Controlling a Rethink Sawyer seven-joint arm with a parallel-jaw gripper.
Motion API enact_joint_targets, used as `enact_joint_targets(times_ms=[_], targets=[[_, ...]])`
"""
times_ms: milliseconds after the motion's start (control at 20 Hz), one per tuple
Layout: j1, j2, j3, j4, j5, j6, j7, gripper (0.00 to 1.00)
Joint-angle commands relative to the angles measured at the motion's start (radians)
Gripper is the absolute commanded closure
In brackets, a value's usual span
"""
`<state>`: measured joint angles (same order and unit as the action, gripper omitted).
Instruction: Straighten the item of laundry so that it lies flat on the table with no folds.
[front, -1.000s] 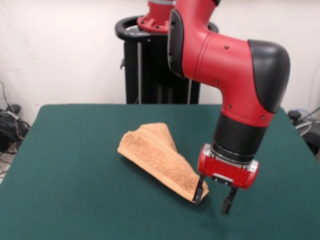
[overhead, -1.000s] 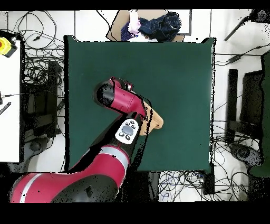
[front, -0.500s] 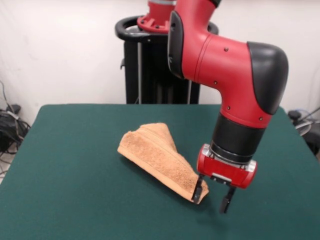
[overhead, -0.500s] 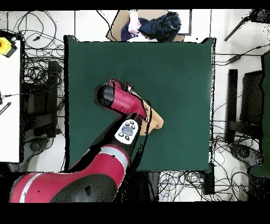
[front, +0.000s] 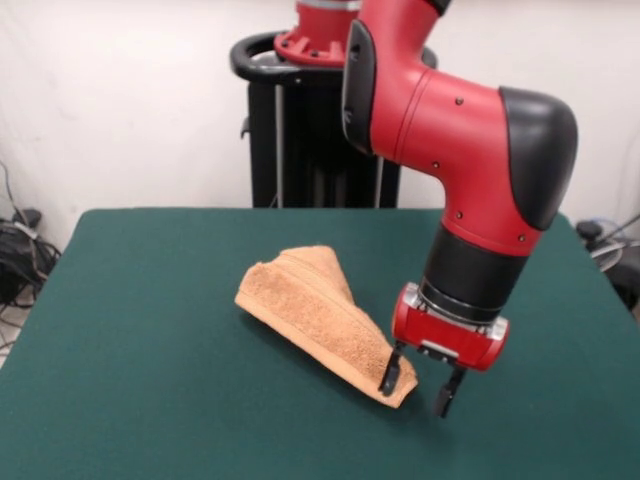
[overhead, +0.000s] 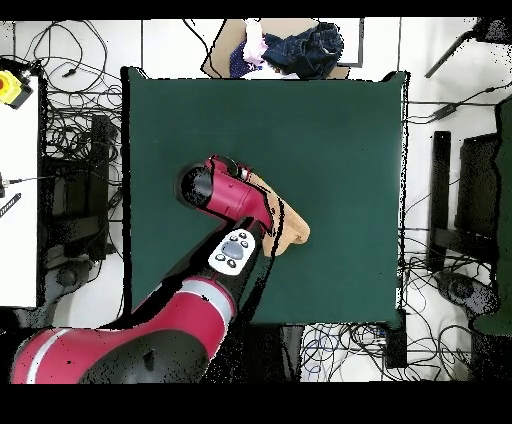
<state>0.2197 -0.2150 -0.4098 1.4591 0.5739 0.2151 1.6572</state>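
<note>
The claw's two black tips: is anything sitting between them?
In the front view, the towel's near corner pokes into the open claw; the rest of the gap shows only green table.

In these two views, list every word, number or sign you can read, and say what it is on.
None can be read.
The arm's button pad shows small marks, too small to read.
The towel and the table show no text.
</note>
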Motion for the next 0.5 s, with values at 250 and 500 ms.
enact_joint_targets(times_ms=[250, 500], targets=[[0.011, 0.046, 0.038, 0.111, 0.063, 0.056, 0.345, 0.00], [0.005, 0.066, 0.054, 0.120, 0.061, 0.014, 0.358, 0.00]])
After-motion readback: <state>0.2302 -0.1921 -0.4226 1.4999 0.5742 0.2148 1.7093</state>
